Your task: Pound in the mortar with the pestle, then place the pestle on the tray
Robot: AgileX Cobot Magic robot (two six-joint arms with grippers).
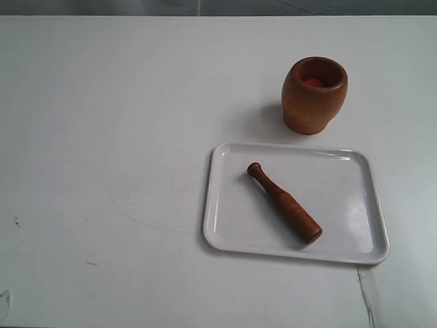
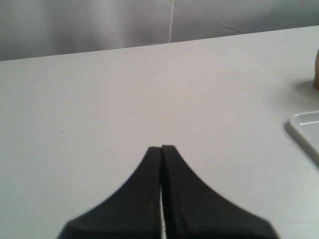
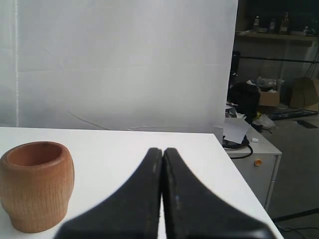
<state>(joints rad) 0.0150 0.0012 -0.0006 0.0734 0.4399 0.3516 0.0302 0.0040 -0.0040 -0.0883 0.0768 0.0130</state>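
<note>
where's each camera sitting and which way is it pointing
Exterior view: high above the table, looking down on the mortar and the pestle lying in the tray; no arm shows.
Left wrist view: low behind the shut left claw, facing across the table, tray corner at the edge.
Right wrist view: low behind the shut right claw, facing the mortar and the room beyond.
Shared: exterior and right wrist both show the mortar.

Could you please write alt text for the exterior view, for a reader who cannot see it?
A dark wooden pestle lies diagonally on a white tray, its knob end toward the picture's upper left, on a white table. Just above the tray in the picture, not touching it, a light brown wooden mortar stands upright with something red inside.
</note>
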